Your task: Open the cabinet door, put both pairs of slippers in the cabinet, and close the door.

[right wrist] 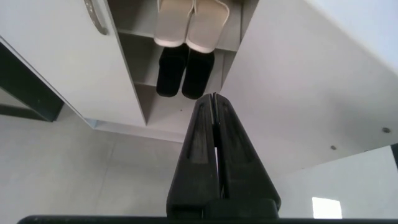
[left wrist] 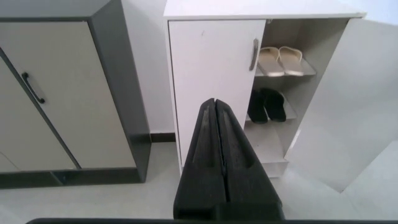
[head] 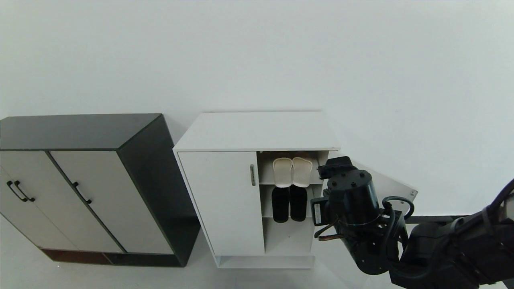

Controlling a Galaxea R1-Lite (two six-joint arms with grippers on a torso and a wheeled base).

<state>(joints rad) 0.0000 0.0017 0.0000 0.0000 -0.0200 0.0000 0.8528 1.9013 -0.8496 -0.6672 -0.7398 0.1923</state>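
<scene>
The white cabinet [head: 257, 130] has its right door [head: 385, 182] swung open and its left door [head: 221, 200] closed. A white pair of slippers [head: 292, 171] lies on the upper shelf, a black pair [head: 289, 203] on the shelf below; both pairs also appear as white slippers [right wrist: 186, 25] and black slippers [right wrist: 183, 73]. My right arm sits just right of the opening, in front of the open door. The right gripper [right wrist: 215, 102] is shut and empty. The left gripper [left wrist: 215, 107] is shut, empty, held back from the cabinet's closed left door [left wrist: 211, 81].
A dark cabinet [head: 88, 180] with three beige doors and black handles stands left of the white one, with a narrow gap between them. Plain wall behind, pale floor in front. The open door [right wrist: 311, 87] juts out on the right side.
</scene>
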